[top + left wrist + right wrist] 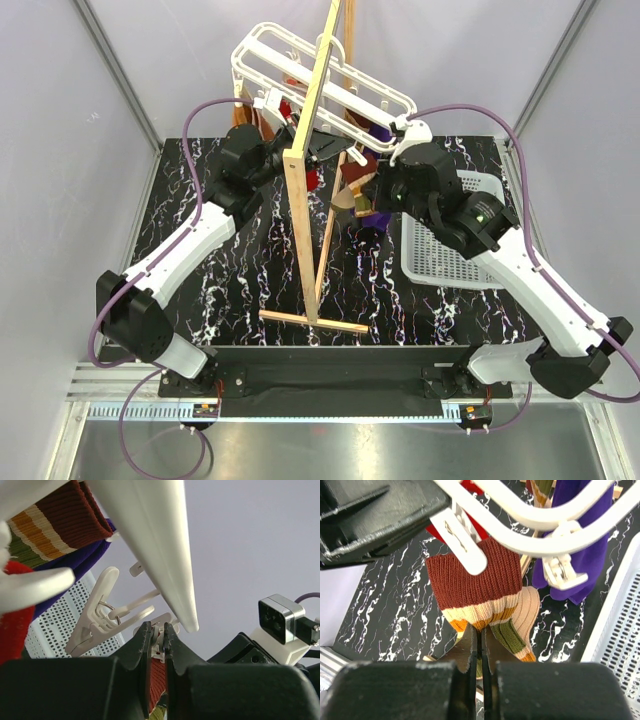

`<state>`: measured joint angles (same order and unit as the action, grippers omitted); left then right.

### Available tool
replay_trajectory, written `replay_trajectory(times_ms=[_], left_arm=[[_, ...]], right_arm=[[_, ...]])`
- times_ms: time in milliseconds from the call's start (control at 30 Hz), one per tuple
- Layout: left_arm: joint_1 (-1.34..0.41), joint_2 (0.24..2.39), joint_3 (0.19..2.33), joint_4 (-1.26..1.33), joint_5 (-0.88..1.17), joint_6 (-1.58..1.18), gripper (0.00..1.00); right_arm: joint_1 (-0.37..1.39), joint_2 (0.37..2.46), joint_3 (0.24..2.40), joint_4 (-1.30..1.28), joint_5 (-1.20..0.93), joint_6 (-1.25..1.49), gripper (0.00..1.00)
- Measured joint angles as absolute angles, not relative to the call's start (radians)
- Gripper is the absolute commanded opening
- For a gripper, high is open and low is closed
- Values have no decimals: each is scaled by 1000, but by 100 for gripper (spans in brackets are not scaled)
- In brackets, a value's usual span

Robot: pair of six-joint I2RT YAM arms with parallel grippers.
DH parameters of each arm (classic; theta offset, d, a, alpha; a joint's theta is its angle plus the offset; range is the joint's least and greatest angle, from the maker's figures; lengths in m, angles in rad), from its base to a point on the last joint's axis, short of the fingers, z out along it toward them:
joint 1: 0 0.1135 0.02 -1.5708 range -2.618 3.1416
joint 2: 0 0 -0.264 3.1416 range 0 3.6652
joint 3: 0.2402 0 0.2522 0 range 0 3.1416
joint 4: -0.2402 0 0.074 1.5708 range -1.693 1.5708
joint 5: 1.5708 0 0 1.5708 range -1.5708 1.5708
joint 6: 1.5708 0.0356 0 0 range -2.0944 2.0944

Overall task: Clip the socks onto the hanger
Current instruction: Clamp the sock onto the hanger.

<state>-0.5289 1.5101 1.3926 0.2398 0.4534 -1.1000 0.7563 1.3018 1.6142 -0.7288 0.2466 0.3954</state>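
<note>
- The left gripper is pinching nearly shut on a white plastic peg of the hanger, by the ribbed maroon, cream, orange and green striped sock.
- The right gripper is closing to a thin slit on the lower edge of the striped sock.
- The striped sock is hanging under the white plastic multi-bar hanger, with a small white plastic peg held open at its maroon cuff.
- A plain red sock and a purple sock are hanging from the same hanger, on either side of the striped sock.
- The hanger is hanging high on the tall wooden A-frame stand.
- A white perforated plastic basket is sitting to the right on the black marbled table.
</note>
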Motion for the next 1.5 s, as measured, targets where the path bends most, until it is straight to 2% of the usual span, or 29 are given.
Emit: replay_trajectory(times_ms=[267, 467, 500, 567, 600, 733, 767, 867, 1033, 1067, 1133, 1333, 1500], left_arm=[[-528, 1510, 1392, 257, 472, -1117, 0], [-521, 1523, 1374, 334, 517, -1169, 20], [-519, 1525, 1367, 344, 522, -1180, 27], [-513, 1530, 1353, 365, 530, -1198, 37], [-509, 1533, 1346, 373, 535, -1206, 49], [-500, 1535, 1315, 383, 556, -1223, 58], [-498, 1534, 1303, 390, 559, -1224, 59], [-491, 1534, 1269, 399, 570, -1225, 62], [-478, 1529, 1234, 397, 574, -1222, 67], [-477, 1525, 1230, 393, 575, -1221, 73], [-472, 1504, 1214, 390, 576, -1209, 74], [-444, 1394, 1145, 383, 587, -1176, 75], [-401, 1292, 1087, 371, 633, -1150, 75]], right_arm=[[750, 1337, 1631, -725, 250, 381, 0], [749, 1354, 1633, -723, 250, 377, 0], [749, 1354, 1633, -722, 250, 376, 0], [749, 1353, 1633, -722, 250, 376, 4], [749, 1353, 1633, -722, 250, 375, 9], [747, 1353, 1633, -721, 251, 371, 21], [746, 1353, 1633, -721, 251, 371, 26], [745, 1353, 1633, -720, 253, 369, 28], [745, 1351, 1633, -722, 260, 368, 42], [745, 1349, 1633, -722, 264, 366, 44], [745, 1343, 1633, -722, 270, 366, 49], [745, 1300, 1631, -722, 272, 366, 58], [744, 1233, 1583, -723, 267, 366, 71]])
